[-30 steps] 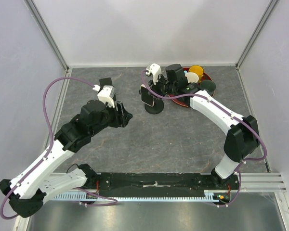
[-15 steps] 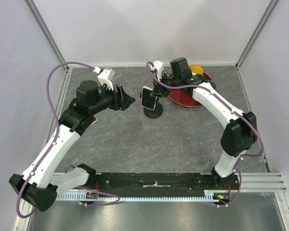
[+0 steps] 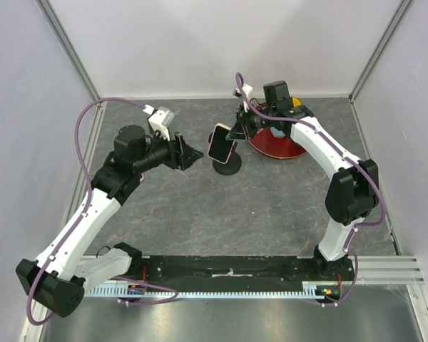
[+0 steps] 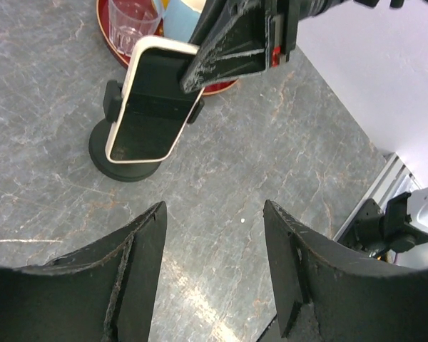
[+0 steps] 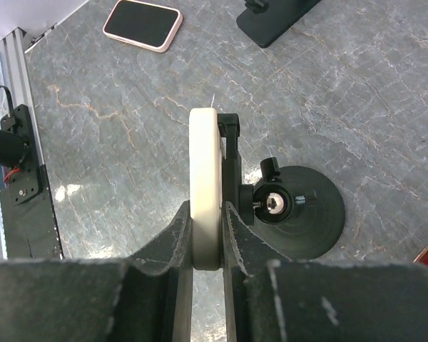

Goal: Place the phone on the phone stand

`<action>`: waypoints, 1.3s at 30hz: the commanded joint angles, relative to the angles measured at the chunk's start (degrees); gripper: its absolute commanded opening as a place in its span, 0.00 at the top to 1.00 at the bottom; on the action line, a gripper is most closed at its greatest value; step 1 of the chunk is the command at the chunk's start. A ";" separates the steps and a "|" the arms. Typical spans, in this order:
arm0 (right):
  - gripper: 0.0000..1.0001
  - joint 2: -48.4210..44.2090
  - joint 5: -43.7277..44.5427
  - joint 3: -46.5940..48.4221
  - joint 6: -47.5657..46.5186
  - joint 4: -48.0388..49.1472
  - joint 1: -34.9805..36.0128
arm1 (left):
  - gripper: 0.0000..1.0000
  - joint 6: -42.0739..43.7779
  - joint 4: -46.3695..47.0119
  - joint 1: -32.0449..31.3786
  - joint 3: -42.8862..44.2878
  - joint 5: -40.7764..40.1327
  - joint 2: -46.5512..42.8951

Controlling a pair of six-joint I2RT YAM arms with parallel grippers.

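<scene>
The phone [image 3: 220, 142], white-edged with a dark screen, leans on the cradle of the black phone stand [image 3: 227, 167] at mid-table. My right gripper [image 3: 236, 133] is shut on the phone's upper edge. In the right wrist view the phone [image 5: 205, 192] is edge-on between both fingers, beside the stand's round base [image 5: 303, 214]. In the left wrist view the phone [image 4: 153, 117] sits in the stand [image 4: 121, 153] with the right gripper's finger [image 4: 232, 43] on its top corner. My left gripper [image 3: 190, 152] is open and empty, left of the stand, and also shows in the left wrist view [image 4: 214, 214].
A red tray [image 3: 285, 149] with cups lies behind and right of the stand; a clear glass [image 4: 132, 21] stands on it. The right wrist view shows a second pink phone [image 5: 143, 24] lying flat and another black stand [image 5: 274, 21] beyond it.
My right wrist has swung right and back while keeping hold of the phone, which now tilts on the stand. My left gripper has edged slightly right, towards the stand.
</scene>
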 commanded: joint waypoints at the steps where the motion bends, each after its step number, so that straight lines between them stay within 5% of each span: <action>1: 0.99 1.95 0.37 -1.06 5.54 -10.27 -0.66 | 0.37 2.24 5.18 0.53 -3.57 3.11 -1.87; 8: 0.49 -2.00 8.90 -2.54 8.88 -5.64 -0.22 | 0.38 0.75 6.95 1.59 -6.39 5.49 -2.93; 14: 0.27 -9.56 11.63 -11.50 14.95 7.38 0.39 | 0.39 0.92 6.86 1.77 -6.74 5.23 -3.72; 25: 0.31 -17.92 10.75 -23.73 14.24 27.59 0.57 | 0.39 1.01 6.86 2.12 -7.45 3.82 -3.11; 33: 0.40 -12.65 9.17 -19.52 15.65 29.46 2.58 | 0.38 1.10 6.77 2.56 -7.45 3.91 -2.58; 39: 0.56 -9.13 7.06 -15.56 12.85 27.19 4.34 | 0.37 1.19 6.60 2.56 -7.45 3.91 -2.93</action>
